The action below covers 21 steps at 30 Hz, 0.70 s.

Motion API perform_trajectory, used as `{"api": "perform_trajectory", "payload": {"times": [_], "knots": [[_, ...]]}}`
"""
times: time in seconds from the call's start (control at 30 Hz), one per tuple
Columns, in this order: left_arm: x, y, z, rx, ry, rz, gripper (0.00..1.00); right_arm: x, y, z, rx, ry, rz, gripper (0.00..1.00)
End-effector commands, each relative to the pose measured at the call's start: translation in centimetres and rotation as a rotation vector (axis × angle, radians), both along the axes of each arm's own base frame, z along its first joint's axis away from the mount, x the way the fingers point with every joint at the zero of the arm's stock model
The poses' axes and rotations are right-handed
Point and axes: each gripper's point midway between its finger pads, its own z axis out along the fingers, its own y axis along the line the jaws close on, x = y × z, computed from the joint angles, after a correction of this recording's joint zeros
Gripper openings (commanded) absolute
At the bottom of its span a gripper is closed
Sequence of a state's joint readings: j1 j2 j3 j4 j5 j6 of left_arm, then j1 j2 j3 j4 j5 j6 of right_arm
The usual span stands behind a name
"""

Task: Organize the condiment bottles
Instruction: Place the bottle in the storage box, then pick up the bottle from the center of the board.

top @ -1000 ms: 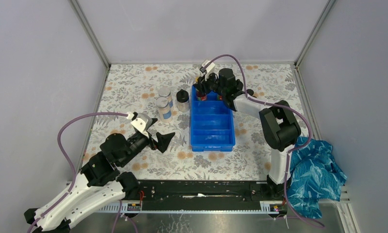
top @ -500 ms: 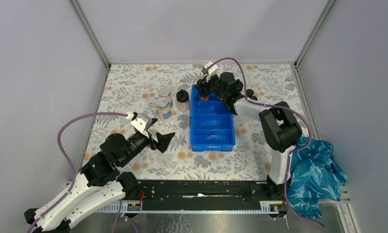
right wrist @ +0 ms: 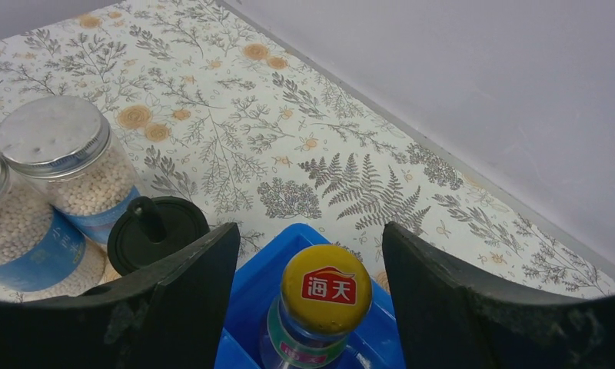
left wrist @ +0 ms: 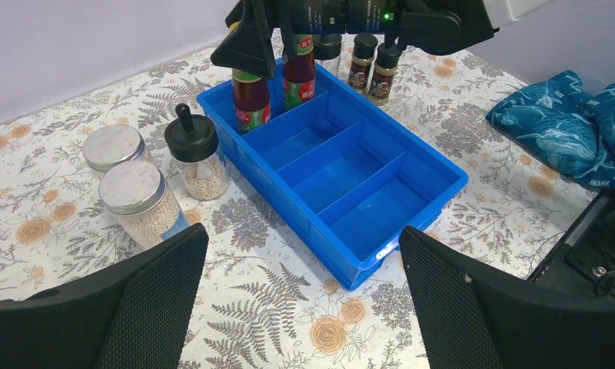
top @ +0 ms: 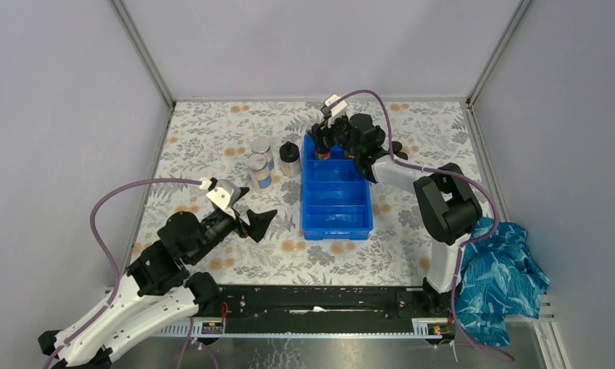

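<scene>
Two dark red condiment bottles with yellow caps (left wrist: 250,96) (left wrist: 298,77) stand in the far compartment of the blue tray (top: 335,201). My right gripper (right wrist: 310,246) hovers open over one yellow cap (right wrist: 325,288), with a gap on each side of the cap. Left of the tray stand two silver-lidded jars (top: 261,146) (top: 257,165) and a clear bottle with a black domed cap (top: 290,157). Two short dark black-capped jars (left wrist: 362,61) (left wrist: 383,69) stand beyond the tray's far right corner. My left gripper (top: 258,223) is open and holds nothing, high over the table left of the tray's near end.
A crumpled blue cloth (top: 500,269) lies at the table's right edge beside the right arm's base. The tray's three nearer compartments (left wrist: 350,173) hold nothing. Grey walls close in the table at the back and sides.
My right gripper has opened off the red bottle's cap, and the bottle now stands free in the tray's far compartment. The left arm has not moved.
</scene>
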<state>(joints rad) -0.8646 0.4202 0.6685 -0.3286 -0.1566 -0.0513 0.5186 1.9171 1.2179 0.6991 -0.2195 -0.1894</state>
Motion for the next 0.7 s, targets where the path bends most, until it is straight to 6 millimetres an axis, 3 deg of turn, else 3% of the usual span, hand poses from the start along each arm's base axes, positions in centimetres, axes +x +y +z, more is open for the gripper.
{"api": "perform_trajectory", "payload": {"times": [0.0,0.2,0.37,0.53,0.67], "knots": [[-0.3,0.0,0.6,-0.023,-0.013,-0.007,0.98,-0.5,0.5,7.1,0.053,-0.145,-0.004,0.76],[-0.3,0.2,2.2,-0.059,-0.009,0.009,0.98,-1.7,0.6,11.7,0.064,-0.205,0.000,0.79],[-0.5,0.7,3.5,-0.116,0.012,0.031,0.99,-3.9,1.1,14.9,0.068,-0.238,0.024,0.80],[-0.9,1.7,4.8,-0.182,0.060,0.070,0.98,-7.6,3.1,16.0,0.023,-0.218,0.104,0.84],[-1.2,2.4,5.5,-0.242,0.093,0.101,0.99,-11.1,5.1,15.0,-0.030,-0.162,0.178,0.86]]}}
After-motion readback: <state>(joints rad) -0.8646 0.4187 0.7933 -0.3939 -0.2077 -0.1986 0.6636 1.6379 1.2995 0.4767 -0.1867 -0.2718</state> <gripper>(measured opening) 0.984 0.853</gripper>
